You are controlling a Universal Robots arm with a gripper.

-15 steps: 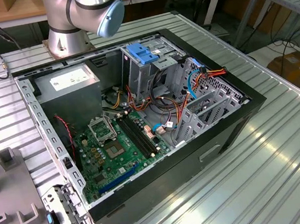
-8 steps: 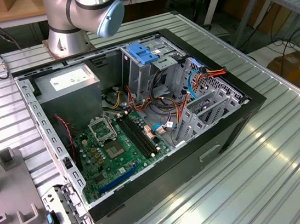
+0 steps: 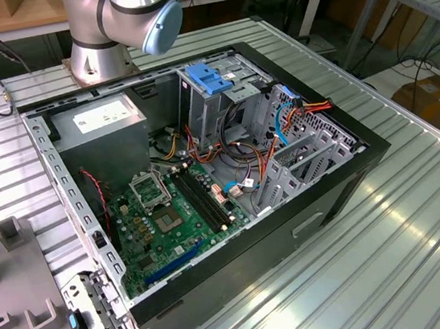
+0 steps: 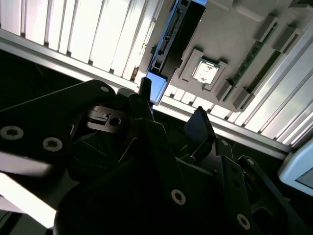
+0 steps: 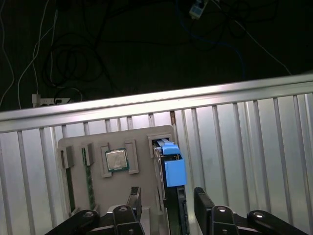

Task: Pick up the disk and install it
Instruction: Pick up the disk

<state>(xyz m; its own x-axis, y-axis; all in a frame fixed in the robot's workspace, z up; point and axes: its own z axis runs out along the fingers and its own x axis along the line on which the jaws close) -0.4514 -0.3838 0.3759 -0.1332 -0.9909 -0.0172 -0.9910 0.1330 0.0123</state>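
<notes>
Pick-up step, grasp not made yet. gripper (image 5: pixel 168 197) half open, straddling disk (image 5: pixel 174 171) standing on edge in grey holder (image 5: pixel 142 139) on worktop (image 5: pixel 244 142). Reckon clean grasp calls for squeezing flat faces, straight lift.

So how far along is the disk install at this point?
Nothing looks done: the disk stands on edge in its grey holder on the table, outside the computer case. In hand: the open hand hovers lined up with the disk, not gripping it. Left: pickup and install.
</notes>
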